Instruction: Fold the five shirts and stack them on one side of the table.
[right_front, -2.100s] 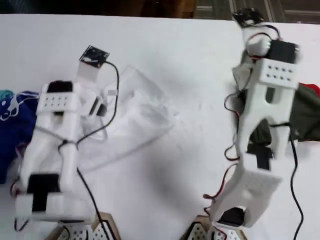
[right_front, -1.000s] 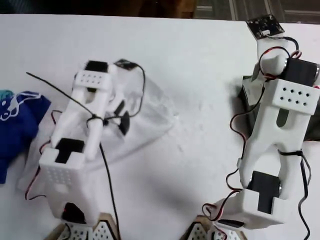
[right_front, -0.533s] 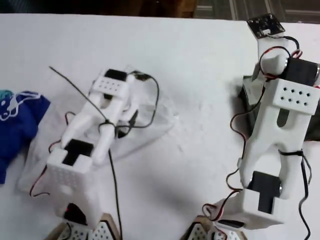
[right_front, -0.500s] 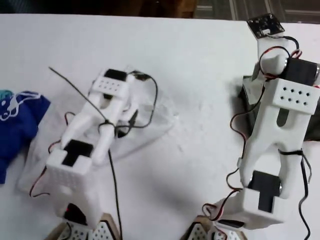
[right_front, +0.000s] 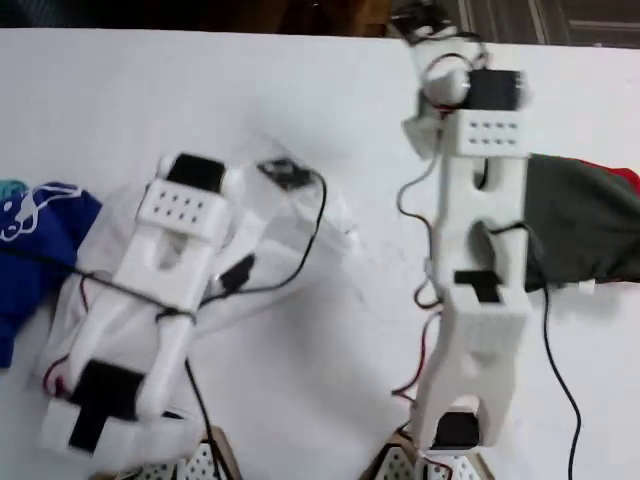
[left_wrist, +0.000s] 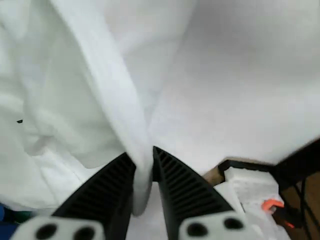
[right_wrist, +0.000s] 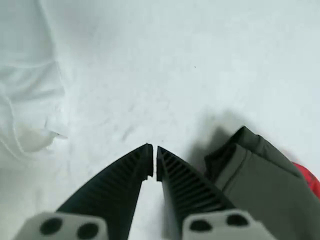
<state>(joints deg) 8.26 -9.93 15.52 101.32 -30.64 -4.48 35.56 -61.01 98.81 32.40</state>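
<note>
A white shirt (right_front: 290, 225) lies crumpled left of the table's middle, under my left arm (right_front: 170, 250). My left gripper (left_wrist: 144, 152) is shut on a raised fold of the white shirt (left_wrist: 100, 75). At the table's far left edge is a blue shirt (right_front: 40, 245). On the right side a folded dark grey shirt (right_front: 580, 220) rests on a red one (right_front: 626, 178). My right arm (right_front: 480, 200) stretches across the table beside that pile. My right gripper (right_wrist: 154, 150) is shut with nothing in it, above bare table between the dark shirt (right_wrist: 260, 175) and the white shirt (right_wrist: 30, 95).
The white table (right_front: 330, 100) has free room along its far side and in the middle front. The arm bases (right_front: 400, 465) stand at the near edge. A black cable (right_front: 310, 230) loops over the white shirt.
My left arm has swung back toward the near left with the white shirt's fold in its gripper. My right arm has moved left, off the dark shirt pile, which now lies uncovered.
</note>
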